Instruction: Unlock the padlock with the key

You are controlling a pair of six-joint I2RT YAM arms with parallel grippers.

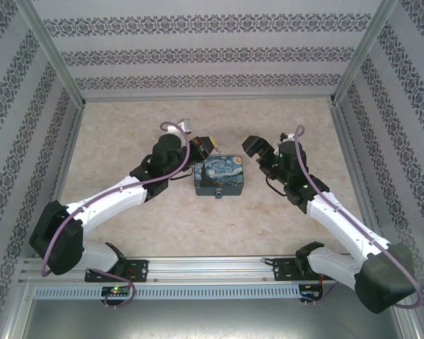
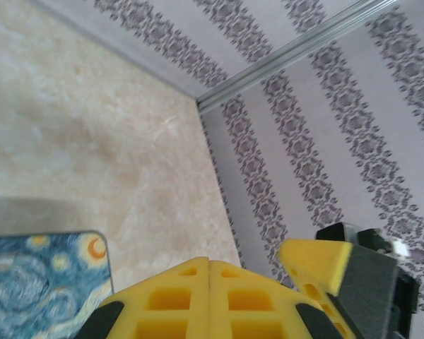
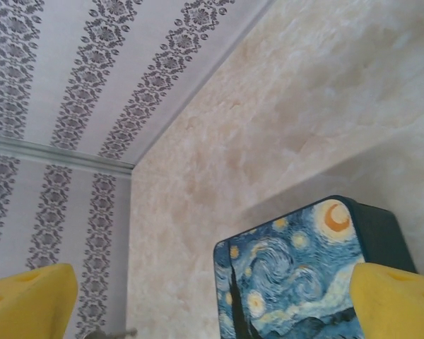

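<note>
Nearest of all, well to the near side of the box [image 1: 221,175], the metal rail [image 1: 212,268] carries both arm bases, one to the box's near left and one to its near right. Bare marbled table [image 1: 268,226] lies between the rail and the box. The padlock [image 1: 219,195] is a tiny teal speck touching the middle of the box's near edge. Its shackle is too small to make out from above. The box lies flat, square to the rail, with its swirling blue-and-yellow night-sky print facing up.

Just beyond the box's far left corner hangs the left gripper [image 1: 209,145], aimed rightward along the box's far edge. In the left wrist view its yellow fingers [image 2: 169,300] are pressed together along a single seam, and a corner of the box sits to the left of them. Whether the key is pinched in that seam cannot be told. Off the box's far right corner, apart from it, is the right gripper [image 1: 252,150], turned toward the box. In the right wrist view its yellow fingers [image 3: 28,304] are spread wide, one at each lower corner of the picture. The box's print lies between them, closer to the right-hand one. The left wrist view also catches one of these fingers as a yellow wedge on a black body. The two grippers are apart from each other, with table between them.

Past the box the table runs on to the patterned wall [image 1: 198,49], striped with dark floral bands
</note>
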